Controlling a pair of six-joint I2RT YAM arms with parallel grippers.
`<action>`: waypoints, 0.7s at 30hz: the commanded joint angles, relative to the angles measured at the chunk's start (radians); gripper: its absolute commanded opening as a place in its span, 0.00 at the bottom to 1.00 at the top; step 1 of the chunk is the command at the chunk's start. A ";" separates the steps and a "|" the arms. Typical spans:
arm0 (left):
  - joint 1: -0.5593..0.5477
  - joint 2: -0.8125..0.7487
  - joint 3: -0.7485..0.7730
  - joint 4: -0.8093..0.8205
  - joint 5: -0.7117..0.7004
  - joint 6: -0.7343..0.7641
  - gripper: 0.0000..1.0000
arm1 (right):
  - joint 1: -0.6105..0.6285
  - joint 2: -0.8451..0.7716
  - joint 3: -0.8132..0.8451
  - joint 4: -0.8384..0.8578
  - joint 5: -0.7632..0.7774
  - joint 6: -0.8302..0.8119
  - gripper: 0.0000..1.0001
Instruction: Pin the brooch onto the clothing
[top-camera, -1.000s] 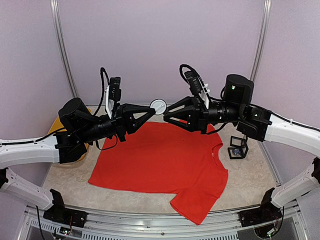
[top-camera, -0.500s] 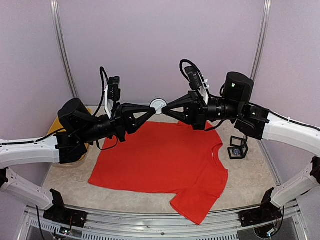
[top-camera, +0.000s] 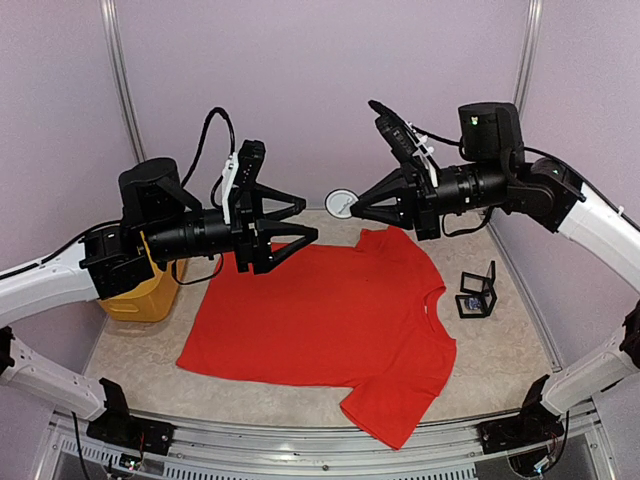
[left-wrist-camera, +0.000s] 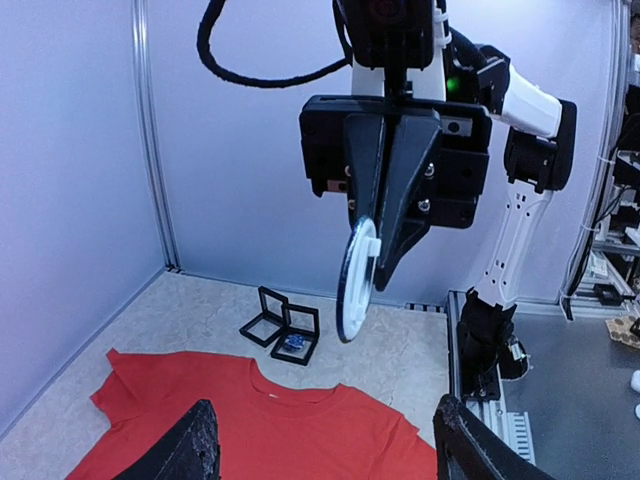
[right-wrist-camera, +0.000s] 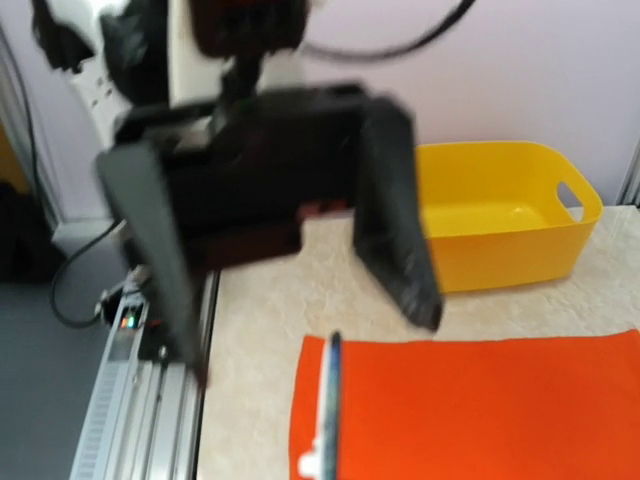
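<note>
The clothing (top-camera: 320, 320) is a red T-shirt lying flat on the table; it also shows low in the left wrist view (left-wrist-camera: 270, 425) and in the right wrist view (right-wrist-camera: 480, 410). The brooch (top-camera: 340, 203), a round white disc, hangs in the air above the shirt's far edge. My right gripper (top-camera: 352, 208) is shut on it. In the right wrist view the brooch (left-wrist-camera: 357, 280) (right-wrist-camera: 325, 410) is edge-on. My left gripper (top-camera: 308, 220) stands open a little to the left of the brooch, apart from it, with nothing between its fingers (left-wrist-camera: 195, 445).
A yellow bin (top-camera: 135, 295) stands at the table's left, behind the left arm. Two open black frame boxes (top-camera: 477, 295) sit to the right of the shirt's collar, one with a small blue piece (left-wrist-camera: 292, 343) inside. Purple walls close in the back and sides.
The left gripper has opened and let go of the brooch. The right gripper has shut on the brooch and carried it up and to the right.
</note>
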 joint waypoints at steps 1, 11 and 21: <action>-0.002 0.024 0.084 -0.287 0.032 0.145 0.68 | 0.024 0.048 0.103 -0.310 0.031 -0.142 0.00; -0.004 0.070 0.133 -0.258 0.135 0.112 0.47 | 0.077 0.123 0.218 -0.401 0.092 -0.182 0.00; -0.006 0.081 0.136 -0.218 0.159 0.081 0.22 | 0.100 0.136 0.228 -0.400 0.095 -0.190 0.00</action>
